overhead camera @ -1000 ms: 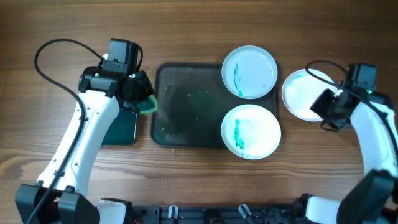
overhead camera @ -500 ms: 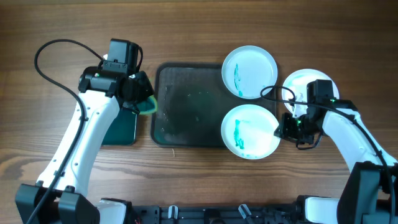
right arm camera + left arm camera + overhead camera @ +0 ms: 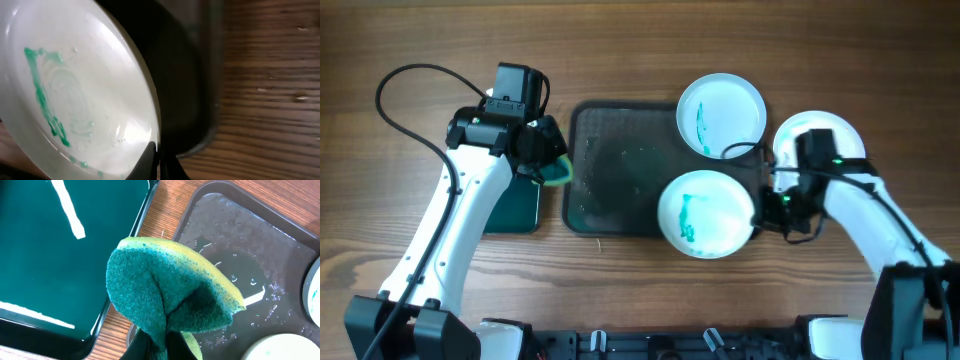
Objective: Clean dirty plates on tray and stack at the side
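Observation:
The dark grey tray [image 3: 620,170] lies mid-table. A plate [image 3: 721,115] with a teal smear rests on its far right corner. My right gripper [image 3: 758,212] is shut on the right rim of a second smeared plate [image 3: 705,213], holding it tilted over the tray's near right corner. In the right wrist view, this plate [image 3: 75,90] is pinched by the fingers [image 3: 157,162]. A third plate [image 3: 820,135] with no smear lies on the table to the right, partly hidden by my right arm. My left gripper [image 3: 550,160] is shut on the yellow-green sponge [image 3: 170,290] at the tray's left edge.
A smaller black tray with a green inside [image 3: 510,205] lies left of the grey tray, under my left arm. The grey tray's wet floor [image 3: 250,255] shows in the left wrist view. Cables trail from both arms.
My right gripper moved left from the side plate to the near plate's rim and shut on it. That plate has shifted left and tilted. The left arm has not moved.

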Controlling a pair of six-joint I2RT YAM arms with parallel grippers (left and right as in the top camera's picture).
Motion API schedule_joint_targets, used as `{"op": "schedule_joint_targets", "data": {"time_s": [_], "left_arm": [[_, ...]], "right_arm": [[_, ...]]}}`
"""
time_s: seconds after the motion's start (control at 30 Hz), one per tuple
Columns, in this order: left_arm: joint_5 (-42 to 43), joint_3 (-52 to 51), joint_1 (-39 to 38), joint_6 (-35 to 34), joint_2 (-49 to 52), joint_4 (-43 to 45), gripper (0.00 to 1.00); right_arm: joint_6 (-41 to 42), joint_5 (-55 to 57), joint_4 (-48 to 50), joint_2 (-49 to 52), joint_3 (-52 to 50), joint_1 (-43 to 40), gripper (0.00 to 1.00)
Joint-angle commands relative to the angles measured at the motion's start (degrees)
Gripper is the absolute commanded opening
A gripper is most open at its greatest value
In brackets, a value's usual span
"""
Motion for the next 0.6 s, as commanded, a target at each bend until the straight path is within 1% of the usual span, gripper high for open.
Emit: {"op": "schedule_joint_targets", "data": {"time_s": [0.0, 0.1, 0.2, 0.3, 0.37, 0.4, 0.43, 0.5, 0.53, 0.57], "left_arm": [[0.3, 0.1, 0.3, 0.5, 0.0, 0.0, 0.04], [0.3, 0.1, 0.3, 0.5, 0.0, 0.0, 0.04], [0.3, 0.1, 0.3, 0.5, 0.0, 0.0, 0.04], [0.3, 0.1, 0.3, 0.5, 0.0, 0.0, 0.04], [0.3, 0.1, 0.3, 0.5, 0.0, 0.0, 0.04], [0.3, 0.1, 0.3, 0.5, 0.0, 0.0, 0.04], [0.3, 0.1, 0.3, 0.5, 0.0, -0.1, 0.04], [0.3, 0.1, 0.3, 0.5, 0.0, 0.0, 0.04], [0.3, 0.1, 0.3, 0.5, 0.0, 0.0, 0.04], [0.3, 0.1, 0.3, 0.5, 0.0, 0.0, 0.04]], "right_arm": [[12.9, 2.4, 6.6, -1.9, 4.6, 10.8, 0.04], [24.1, 7.6, 19.0, 0.5, 4.7, 19.5, 0.04], [25.7, 9.6, 29.4, 6.6, 4.7, 23.1, 0.04], [25.5, 9.5, 32.3, 10.9, 5.9, 23.1, 0.04], [24.7, 8.9, 27.5, 11.5, 9.9, 23.1, 0.10], [22.4, 9.1, 22.4, 11.3, 13.2, 23.1, 0.13], [20.8, 9.8, 17.9, 11.3, 15.9, 23.1, 0.15], [17.2, 10.0, 11.5, 11.3, 19.2, 22.8, 0.18], [15.0, 10.5, 9.9, 11.4, 19.3, 22.7, 0.26], [14.8, 12.9, 8.5, 12.2, 19.3, 22.7, 0.29]]}}
